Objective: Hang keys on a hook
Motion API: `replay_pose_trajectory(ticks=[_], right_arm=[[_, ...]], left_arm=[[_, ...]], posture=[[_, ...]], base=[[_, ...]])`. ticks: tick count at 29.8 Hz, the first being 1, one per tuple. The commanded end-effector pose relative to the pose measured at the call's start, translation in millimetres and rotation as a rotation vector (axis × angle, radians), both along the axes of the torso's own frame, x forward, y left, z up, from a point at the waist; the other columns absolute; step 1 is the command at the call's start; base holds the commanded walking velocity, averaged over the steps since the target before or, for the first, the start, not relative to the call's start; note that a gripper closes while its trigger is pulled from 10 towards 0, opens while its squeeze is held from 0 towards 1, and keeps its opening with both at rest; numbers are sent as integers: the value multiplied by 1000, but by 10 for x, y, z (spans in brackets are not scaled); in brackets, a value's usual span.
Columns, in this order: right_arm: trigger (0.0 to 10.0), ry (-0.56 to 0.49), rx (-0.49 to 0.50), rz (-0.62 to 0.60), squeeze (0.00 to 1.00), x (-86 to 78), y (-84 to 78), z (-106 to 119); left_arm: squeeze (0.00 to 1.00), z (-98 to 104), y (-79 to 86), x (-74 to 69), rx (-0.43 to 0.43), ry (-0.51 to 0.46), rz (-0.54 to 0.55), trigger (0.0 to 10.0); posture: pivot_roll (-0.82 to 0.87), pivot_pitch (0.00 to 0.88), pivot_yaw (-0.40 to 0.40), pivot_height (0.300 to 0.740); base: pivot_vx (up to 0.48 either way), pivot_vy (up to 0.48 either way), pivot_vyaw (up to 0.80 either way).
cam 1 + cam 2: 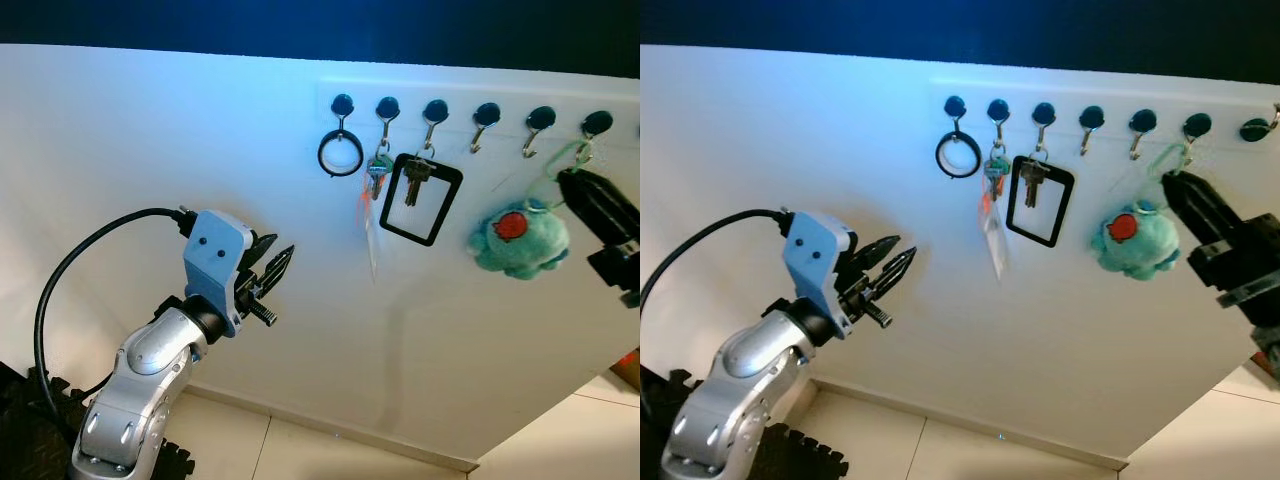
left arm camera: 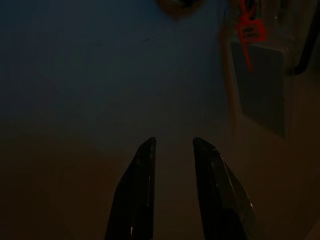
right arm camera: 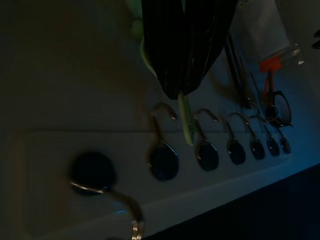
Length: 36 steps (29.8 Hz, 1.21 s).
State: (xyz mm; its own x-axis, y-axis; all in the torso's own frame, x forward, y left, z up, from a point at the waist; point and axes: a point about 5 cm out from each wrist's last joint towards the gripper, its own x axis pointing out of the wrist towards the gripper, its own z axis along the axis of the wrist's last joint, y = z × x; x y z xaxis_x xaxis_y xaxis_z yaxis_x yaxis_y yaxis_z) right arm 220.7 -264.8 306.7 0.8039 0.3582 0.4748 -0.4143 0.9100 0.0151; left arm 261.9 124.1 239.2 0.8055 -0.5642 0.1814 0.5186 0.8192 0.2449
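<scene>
A white hook rail (image 1: 460, 95) with black-knobbed hooks runs along the wall. A teal plush keychain (image 1: 520, 240) hangs from a green loop (image 1: 560, 160). My right gripper (image 1: 572, 183) is shut on that loop just below the sixth hook (image 1: 597, 123). In the right wrist view the green cord (image 3: 186, 120) sticks out of the shut fingers (image 3: 182, 60) between two hooks. I cannot tell whether the loop is caught on the hook. My left gripper (image 1: 278, 256) is open and holds nothing, raised near the wall, left of and below the rail.
A black ring (image 1: 340, 152) hangs on the first hook. Keys with a red tag (image 1: 377, 175) and keys with a black frame (image 1: 420, 198) hang on the following two. Two bare hooks (image 1: 486, 116) follow. Tiled floor (image 1: 300, 445) lies below, a black mat (image 1: 30, 410) at the lower left.
</scene>
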Motion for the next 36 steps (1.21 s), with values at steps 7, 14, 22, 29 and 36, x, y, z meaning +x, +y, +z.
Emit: replay_pose_trajectory(ticks=[7,14,22,29,36], right_arm=[[10000,-12,-9,-26,0,-81,-46,26],[10000,-6,9,9,0,-26,-5,17],[10000,51,52,2,0,29,-48,-139],[10000,112,74,-3,0,39,-58,-319],[10000,160,82,17,1000,43,22,-480]], left_arm=[[0,-31,-18,4,-2,12,-17,10000],[0,-25,-10,7,-1,10,-13,10000],[0,-29,3,-16,-2,12,-1,10000],[0,-25,13,-19,-1,12,1,10000],[0,-29,-3,-12,-2,14,-4,10000]], posture=[[-16,183,78,740],[-16,183,78,740],[7,183,68,740],[8,189,70,740],[5,189,77,740]], base=[[0,0,0],[0,0,0],[0,0,0],[0,0,0],[0,0,0]])
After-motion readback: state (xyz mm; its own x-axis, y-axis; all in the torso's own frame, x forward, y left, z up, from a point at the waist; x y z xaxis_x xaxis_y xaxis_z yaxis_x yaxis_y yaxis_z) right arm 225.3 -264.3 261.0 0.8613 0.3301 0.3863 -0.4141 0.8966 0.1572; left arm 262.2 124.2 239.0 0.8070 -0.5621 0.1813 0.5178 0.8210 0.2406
